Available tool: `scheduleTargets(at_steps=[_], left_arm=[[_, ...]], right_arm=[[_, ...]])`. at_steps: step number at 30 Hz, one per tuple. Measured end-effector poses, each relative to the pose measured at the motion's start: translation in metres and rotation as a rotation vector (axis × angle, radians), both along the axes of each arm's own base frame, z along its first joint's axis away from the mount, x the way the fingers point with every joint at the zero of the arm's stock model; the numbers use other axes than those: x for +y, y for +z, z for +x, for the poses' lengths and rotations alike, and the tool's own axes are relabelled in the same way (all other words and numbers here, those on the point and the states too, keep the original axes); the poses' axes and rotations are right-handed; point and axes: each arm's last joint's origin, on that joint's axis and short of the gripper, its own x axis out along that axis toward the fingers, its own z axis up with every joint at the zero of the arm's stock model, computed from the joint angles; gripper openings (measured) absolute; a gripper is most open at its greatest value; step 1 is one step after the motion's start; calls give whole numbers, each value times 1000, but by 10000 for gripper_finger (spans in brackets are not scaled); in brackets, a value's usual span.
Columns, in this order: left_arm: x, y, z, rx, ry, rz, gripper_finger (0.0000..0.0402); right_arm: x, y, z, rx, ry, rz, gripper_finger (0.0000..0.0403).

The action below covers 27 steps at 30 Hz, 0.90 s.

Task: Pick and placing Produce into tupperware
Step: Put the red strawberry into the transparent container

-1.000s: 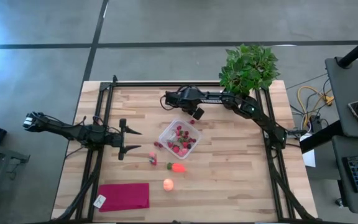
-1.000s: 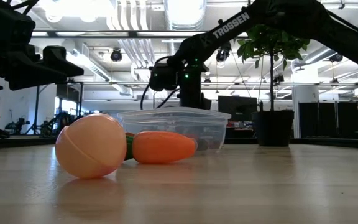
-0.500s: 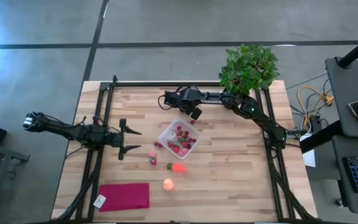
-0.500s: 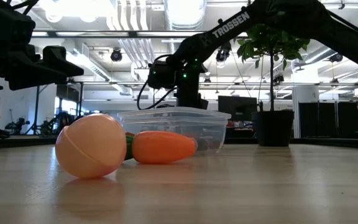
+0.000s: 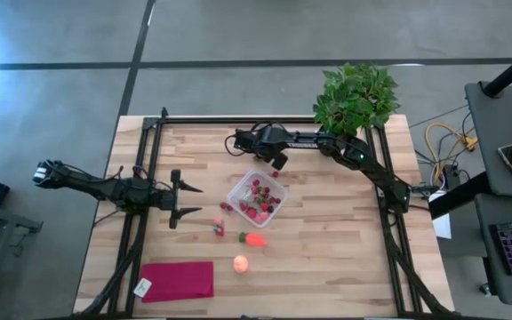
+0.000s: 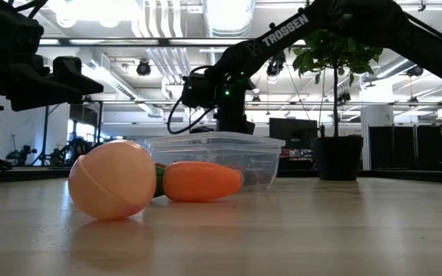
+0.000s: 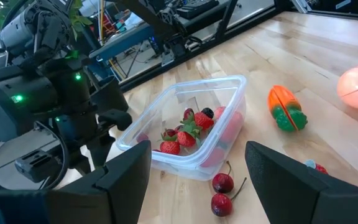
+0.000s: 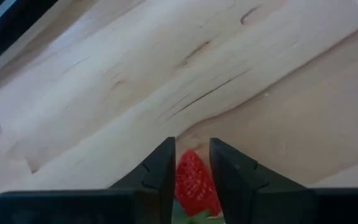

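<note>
One strawberry is sitting clamped between the right gripper's fingers, hovering just beyond the tupperware's far corner; the left gripper, spread wide, is waiting farther off.

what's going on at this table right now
The right gripper sits just beyond the far corner of the clear tupperware, its fingers pinched on a strawberry. The tupperware already holds a pile of strawberries and a dark berry. Still out on the wood are two cherries, a carrot-shaped piece and a pale orange round fruit. The left gripper waits open at the table's left side, holding nothing.
</note>
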Motion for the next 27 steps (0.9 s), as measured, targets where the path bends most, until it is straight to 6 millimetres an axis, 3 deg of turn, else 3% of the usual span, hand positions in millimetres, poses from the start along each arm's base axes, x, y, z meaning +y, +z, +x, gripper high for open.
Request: scheduleTargets(at_steps=[5,17,22,27], left_arm=[[0,0,0,0,0,0,247],[0,0,0,0,0,0,247],[0,0,0,0,0,0,247],[0,0,0,0,0,0,247]], right_arm=[[0,0,0,36,85,-9,113],[6,1,6,2,156,10,220],[7,1,7,-3,171,27,215],[7,1,6,-1,168,20,167]])
